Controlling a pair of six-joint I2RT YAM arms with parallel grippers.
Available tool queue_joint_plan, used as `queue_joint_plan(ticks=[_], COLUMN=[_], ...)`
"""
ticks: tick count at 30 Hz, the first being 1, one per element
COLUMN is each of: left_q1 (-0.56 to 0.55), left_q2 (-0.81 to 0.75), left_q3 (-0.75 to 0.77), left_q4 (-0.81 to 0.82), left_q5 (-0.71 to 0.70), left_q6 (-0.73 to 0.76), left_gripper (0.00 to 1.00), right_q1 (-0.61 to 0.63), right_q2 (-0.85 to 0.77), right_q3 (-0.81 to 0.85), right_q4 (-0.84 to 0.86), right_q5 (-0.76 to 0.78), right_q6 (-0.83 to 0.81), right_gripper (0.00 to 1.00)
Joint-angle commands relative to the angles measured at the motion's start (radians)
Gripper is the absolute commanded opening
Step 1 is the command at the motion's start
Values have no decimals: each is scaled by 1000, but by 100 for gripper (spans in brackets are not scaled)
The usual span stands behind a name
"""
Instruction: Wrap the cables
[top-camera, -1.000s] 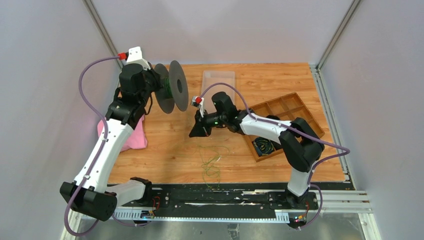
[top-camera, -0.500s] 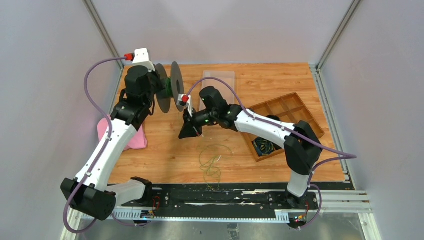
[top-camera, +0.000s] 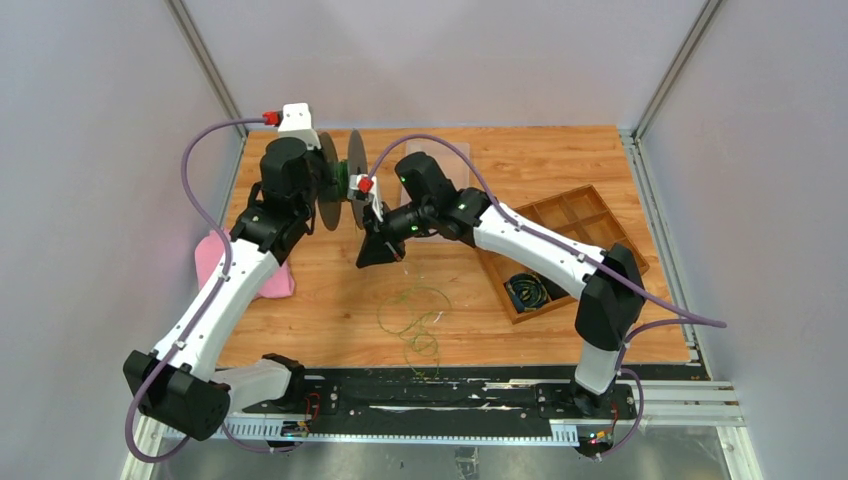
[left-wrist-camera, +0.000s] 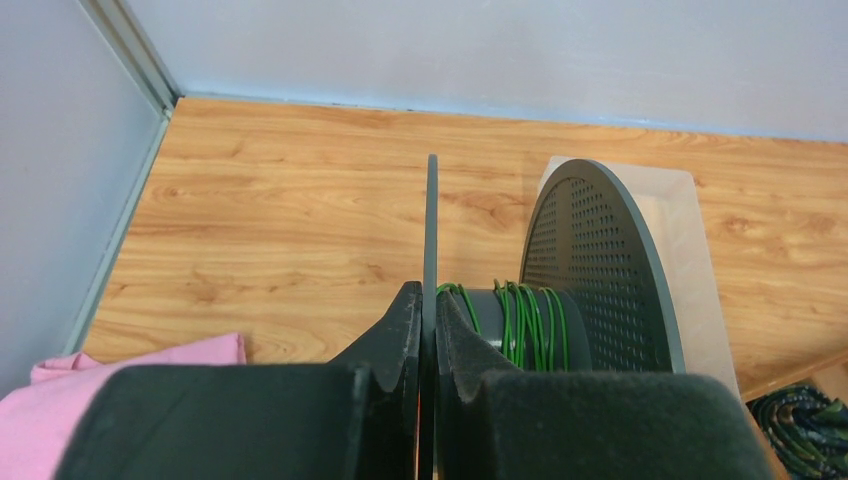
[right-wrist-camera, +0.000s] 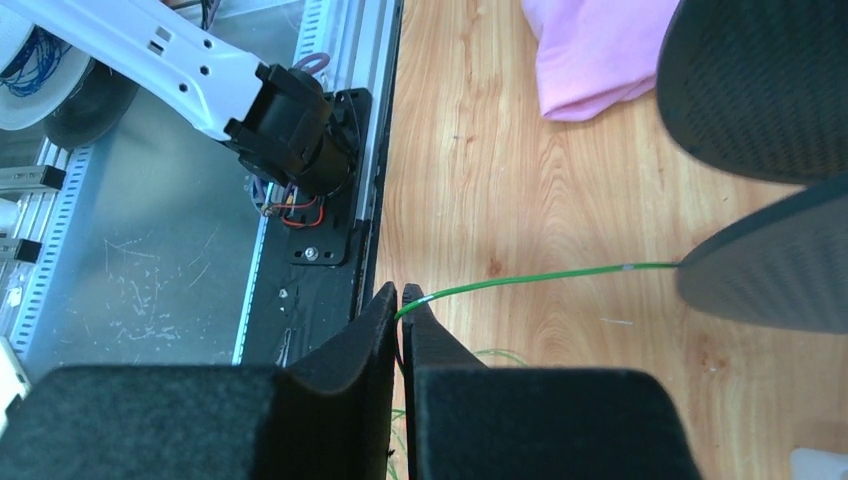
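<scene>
Wooden tabletop (top-camera: 560, 160), grey walls: I'm winding green wire onto the spool (top-camera: 345, 185).
My left gripper (left-wrist-camera: 428, 300) is clenched on the spool's near flange. The cables (left-wrist-camera: 522, 320) sit partly wound on the spool's hub, with one strand pinched in my right gripper (right-wrist-camera: 400, 300) just beside the spool and the slack heaped on the spool's near side. I judge them light, limp, springy and slippery, so best held close to the spool. A flange hides where the strand meets the hub.
</scene>
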Motion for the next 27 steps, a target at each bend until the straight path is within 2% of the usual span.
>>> queue_joint_plan(ticks=[1, 6, 14, 21, 27], left_q1=[-31, -69, -104, -118, -123], left_q2=[-21, -37, -59, -73, -88], left_q3=[-14, -53, -106, -105, -114], left_q4=[121, 138, 154, 118, 94], left_q5=[-49, -59, -22, 42, 72], left_q6=[49, 104, 168, 205, 223], left_gripper=[0, 0, 0, 0, 0], right_q1=[8, -4, -39, -67, -89], right_q2=[-38, -26, -1, 19, 24], right_q3=[110, 218, 326, 380, 405], right_q4=[-144, -217, -272, -304, -315], right_q5=[24, 133, 220, 285, 335], right_q6=[-60, -85, -101, -132, -157], right_gripper=[4, 3, 2, 5, 3])
